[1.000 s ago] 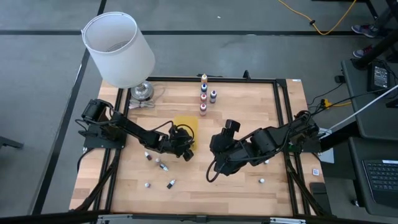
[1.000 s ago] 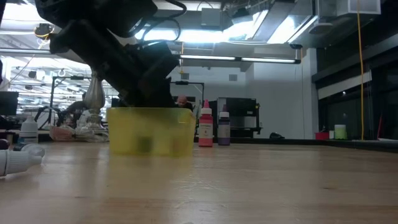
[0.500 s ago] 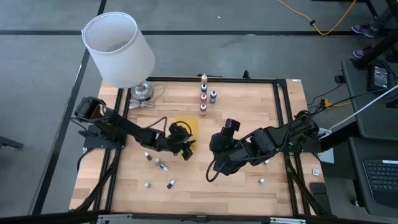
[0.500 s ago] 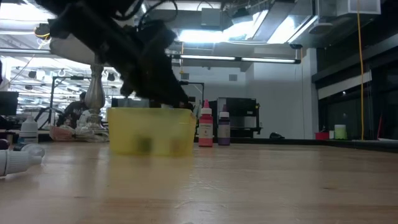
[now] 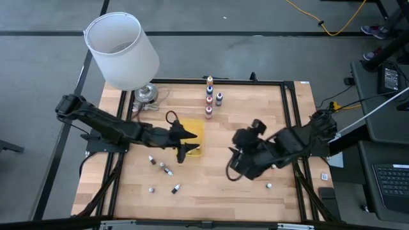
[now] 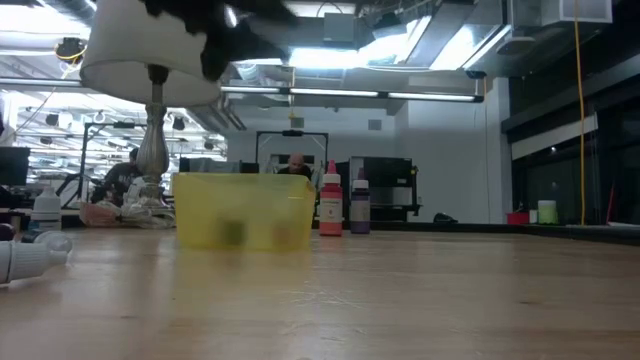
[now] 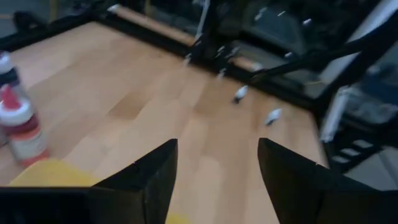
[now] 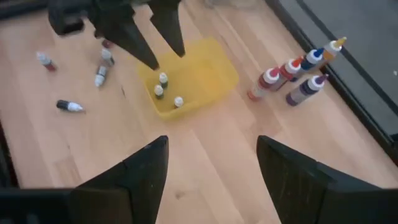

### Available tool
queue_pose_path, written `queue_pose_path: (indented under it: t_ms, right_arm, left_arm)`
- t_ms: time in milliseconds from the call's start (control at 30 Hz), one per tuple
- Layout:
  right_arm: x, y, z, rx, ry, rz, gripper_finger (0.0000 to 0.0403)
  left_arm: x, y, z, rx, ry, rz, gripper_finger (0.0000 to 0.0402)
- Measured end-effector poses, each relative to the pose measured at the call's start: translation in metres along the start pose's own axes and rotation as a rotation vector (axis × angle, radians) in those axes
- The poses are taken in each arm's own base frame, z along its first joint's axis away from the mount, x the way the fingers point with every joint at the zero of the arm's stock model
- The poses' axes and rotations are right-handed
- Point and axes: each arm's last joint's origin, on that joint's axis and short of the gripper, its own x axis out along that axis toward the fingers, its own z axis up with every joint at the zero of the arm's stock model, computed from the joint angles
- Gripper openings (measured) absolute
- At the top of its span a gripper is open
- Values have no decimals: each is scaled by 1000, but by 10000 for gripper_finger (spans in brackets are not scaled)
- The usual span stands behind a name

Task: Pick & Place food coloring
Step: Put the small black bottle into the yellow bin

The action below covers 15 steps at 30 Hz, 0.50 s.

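Left gripper (image 5: 181,145) hovers over the yellow tray (image 8: 193,84), jaws parted, empty; looks like a drop-off step. Three bottles (image 8: 163,86) lie in the tray; loose bottles (image 5: 162,168) lie on the counter (image 5: 239,120) near the left arm. Right gripper (image 5: 235,167) moves over mid-counter, jaws apart, empty. Next: reach for a loose bottle.

Looked like a robotics lab or big open workshop: the wooden table (image 5: 254,105) sat inside a black metal frame (image 5: 291,115), with exposed ceiling ducts (image 6: 400,30) above it, a keyboard (image 5: 388,182) beside it, and equipment benches (image 6: 390,205) behind it.
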Motion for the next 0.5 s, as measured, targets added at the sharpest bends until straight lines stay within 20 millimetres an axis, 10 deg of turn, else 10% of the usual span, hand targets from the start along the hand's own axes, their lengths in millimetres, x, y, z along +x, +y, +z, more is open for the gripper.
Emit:
queue_pose_path:
  t_ms: [500]
  right_arm:
    - [6, 20, -35, 546, -14, -47, 244]
  left_arm:
    - [-41, -5, 32, -48, -66, -262, 246]
